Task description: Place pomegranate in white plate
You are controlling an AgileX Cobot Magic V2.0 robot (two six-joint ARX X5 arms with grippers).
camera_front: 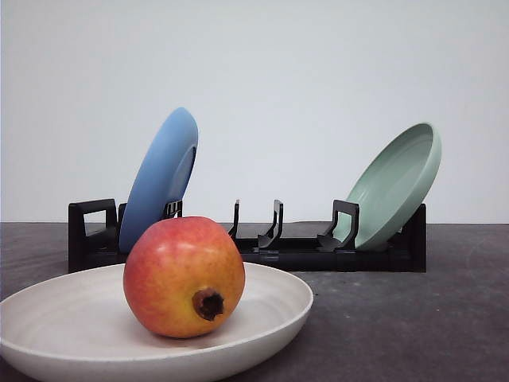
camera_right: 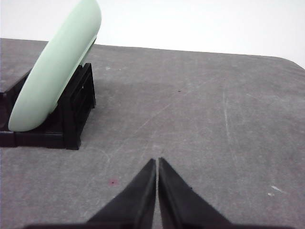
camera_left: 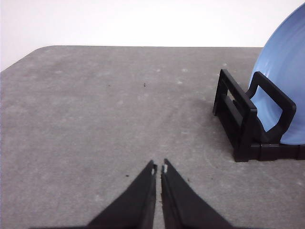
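Red-orange pomegranate (camera_front: 184,277) already sat in the white plate (camera_front: 48,318), crown nub facing the front camera; my left gripper (camera_left: 158,169) and right gripper (camera_right: 157,161) hung pinched closed, empty, over bare table.

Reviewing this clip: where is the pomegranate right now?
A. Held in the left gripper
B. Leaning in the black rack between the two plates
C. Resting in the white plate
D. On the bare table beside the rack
C: in the front view the pomegranate sits inside the white plate, with both grippers shut and holding nothing.
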